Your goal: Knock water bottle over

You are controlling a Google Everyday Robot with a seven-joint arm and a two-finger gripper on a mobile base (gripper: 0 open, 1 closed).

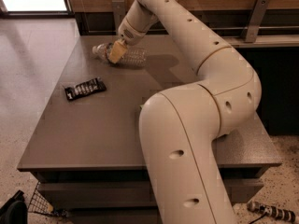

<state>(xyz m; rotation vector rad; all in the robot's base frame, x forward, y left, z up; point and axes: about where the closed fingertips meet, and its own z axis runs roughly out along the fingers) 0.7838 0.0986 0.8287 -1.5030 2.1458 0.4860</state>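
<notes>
**A:** Where is the water bottle [133,56]?

**B:** It lies on its side near the table's [93,134] far edge, towards the far left corner. The arm reaches across the table, and the gripper [115,53] sits against the bottle's middle. Whether it is open, closed or holding anything cannot be told.

**A:** How would it handle?

**B:** Probably light, thin-walled, slippery and apt to roll. The ribbed middle looks the surest hold. A dark snack bar [85,88] lies near the left edge, well apart.
</notes>
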